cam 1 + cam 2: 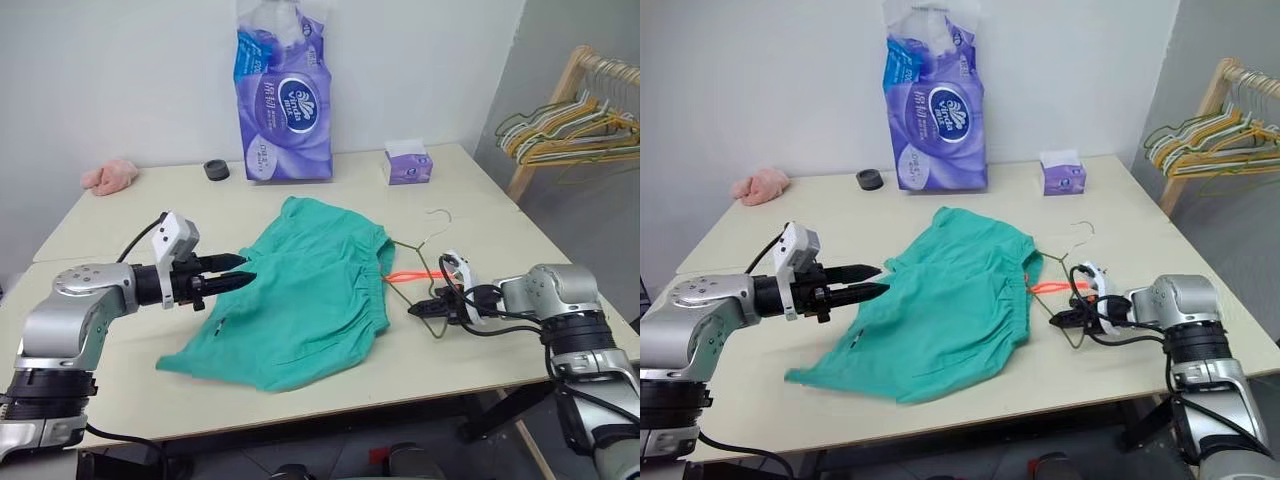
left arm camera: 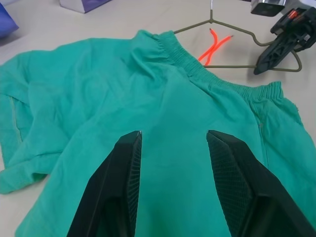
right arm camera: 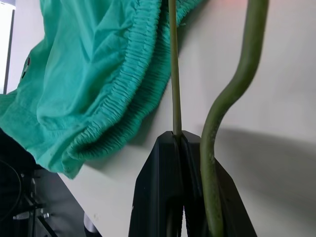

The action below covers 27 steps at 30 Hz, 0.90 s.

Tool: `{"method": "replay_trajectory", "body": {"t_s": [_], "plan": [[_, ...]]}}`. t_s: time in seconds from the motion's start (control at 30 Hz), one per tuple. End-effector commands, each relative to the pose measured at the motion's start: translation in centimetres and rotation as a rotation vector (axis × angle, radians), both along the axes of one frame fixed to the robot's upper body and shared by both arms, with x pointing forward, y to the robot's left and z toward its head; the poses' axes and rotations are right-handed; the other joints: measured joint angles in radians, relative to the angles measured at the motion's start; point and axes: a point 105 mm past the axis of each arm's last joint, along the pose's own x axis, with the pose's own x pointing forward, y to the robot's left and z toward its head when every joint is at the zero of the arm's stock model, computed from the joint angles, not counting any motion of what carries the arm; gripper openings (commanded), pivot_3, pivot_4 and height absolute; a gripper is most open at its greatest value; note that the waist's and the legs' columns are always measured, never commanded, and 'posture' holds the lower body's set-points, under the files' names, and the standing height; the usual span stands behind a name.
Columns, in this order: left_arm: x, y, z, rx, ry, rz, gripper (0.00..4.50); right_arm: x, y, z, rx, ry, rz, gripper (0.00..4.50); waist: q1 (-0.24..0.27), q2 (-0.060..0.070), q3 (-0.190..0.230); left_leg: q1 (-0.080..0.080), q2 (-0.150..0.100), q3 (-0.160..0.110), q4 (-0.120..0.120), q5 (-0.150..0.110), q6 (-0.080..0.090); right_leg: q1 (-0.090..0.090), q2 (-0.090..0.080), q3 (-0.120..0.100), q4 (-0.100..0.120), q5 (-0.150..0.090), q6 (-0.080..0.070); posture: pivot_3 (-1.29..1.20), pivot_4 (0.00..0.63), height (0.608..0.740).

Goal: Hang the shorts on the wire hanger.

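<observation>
The teal-green shorts (image 1: 300, 290) lie flat in the middle of the table, with the gathered waistband to the right and the orange drawstring (image 1: 410, 276) trailing out of it. The wire hanger (image 1: 420, 245) lies just right of the waistband, partly tucked under it, its hook pointing to the far side. My right gripper (image 1: 418, 311) is shut on the wire hanger's near corner; the thin wire (image 3: 173, 74) runs in between its closed fingers. My left gripper (image 1: 240, 270) hovers open over the shorts' left side, both fingers (image 2: 123, 173) spread above the cloth and holding nothing.
At the back of the table stand a tall purple tissue pack (image 1: 283, 95), a small purple tissue box (image 1: 409, 162), a black tape roll (image 1: 216, 170) and a pink cloth lump (image 1: 110, 176). A wooden rack with bunched yellow and green hangers (image 1: 570, 125) stands off the table's right end.
</observation>
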Motion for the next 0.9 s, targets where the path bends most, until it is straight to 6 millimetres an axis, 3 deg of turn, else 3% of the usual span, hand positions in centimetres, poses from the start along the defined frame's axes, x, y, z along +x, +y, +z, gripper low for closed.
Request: {"method": "replay_trajectory", "body": {"t_s": [0.03, 0.17, 0.3, 0.4, 0.6, 0.83, 0.9], "plan": [[0.0, -0.5, 0.8, -0.005, -0.038, -0.013, 2.17, 1.3, 0.8, 1.9, 0.056, -0.04, -0.051, 0.0, 0.0, 0.0, 0.0, 0.0, 0.0, 0.0, 0.0, 0.0, 0.0, 0.0, 0.0, 0.0, 0.0, 0.0, 0.0, -0.12, 0.0, 0.74], [0.3, -1.0, 0.9, -0.023, -0.055, -0.006, 2.17, -0.3, 3.4, 1.6, 0.101, 0.016, -0.016, 0.0, -0.001, 0.0, 0.0, 0.0, 0.0, 0.0, 0.0, 0.0, 0.0, -0.001, 0.0, 0.0, 0.001, 0.0, 0.0, -0.12, 0.0, 0.74], [0.4, -1.3, 0.8, -0.031, -0.057, -0.008, 2.17, 2.1, 3.9, 2.5, 0.142, -0.061, -0.175, 0.0, -0.004, 0.0, 0.0, -0.002, 0.0, 0.0, -0.001, 0.001, -0.002, -0.004, 0.0, 0.001, 0.002, 0.0, 0.0, -0.13, 0.0, 0.74], [0.4, -1.5, 0.7, -0.035, -0.057, -0.007, 2.17, 2.5, 4.5, 3.4, 0.183, -0.113, -0.206, 0.0, -0.003, 0.0, 0.0, -0.002, 0.0, 0.001, -0.001, 0.001, -0.002, -0.005, 0.0, 0.002, 0.003, 0.0, -0.001, -0.13, 0.0, 0.74], [0.8, -1.8, 0.5, -0.06, -0.07, 0.022, 2.17, 2.2, 6.5, 5.3, 0.206, -0.31, -0.185, 0.0, -0.009, 0.001, 0.0, -0.002, 0.0, 0.001, -0.001, 0.001, -0.002, -0.005, 0.0, 0.001, 0.003, 0.0, -0.001, -0.13, 0.0, 0.74], [1.9, -2.1, 1.3, -0.118, -0.111, 0.08, 2.17, 2.8, 7.0, 5.1, -0.036, -0.727, -0.14, 0.0, -0.016, 0.001, -0.001, -0.002, 0.0, 0.001, -0.001, 0.001, -0.002, -0.005, 0.0, 0.002, 0.002, 0.0, 0.0, -0.14, 0.0, 0.74], [2.6, -1.8, 2.5, -0.143, -0.152, 0.113, 2.53, 2.8, 7.2, 4.9, -0.077, -0.8, -0.116, 0.0, -0.018, 0.001, -0.001, -0.002, 0.0, 0.001, -0.001, 0.002, -0.003, -0.005, 0.0, 0.001, 0.003, 0.0, 0.0, -0.14, 0.0, 0.74]]}}
